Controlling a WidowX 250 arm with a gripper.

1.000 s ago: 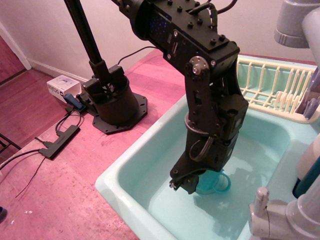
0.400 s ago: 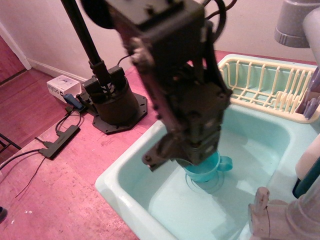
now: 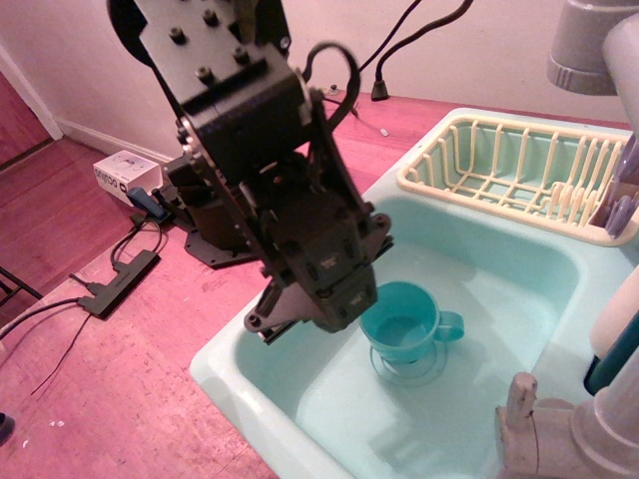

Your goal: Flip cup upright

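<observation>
Down in the pale mint sink (image 3: 519, 261), the teal cup (image 3: 404, 324) now stands upright with its mouth open to the top. A second ago the gripper (image 3: 310, 309) covered it; now the gripper has pulled back to the left. Its jaws are hidden, so I cannot tell. The flip looks done.

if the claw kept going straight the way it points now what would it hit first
Probably the sink basin floor just left of the upright cup; the claw points down beside it, though depth is unclear.
</observation>
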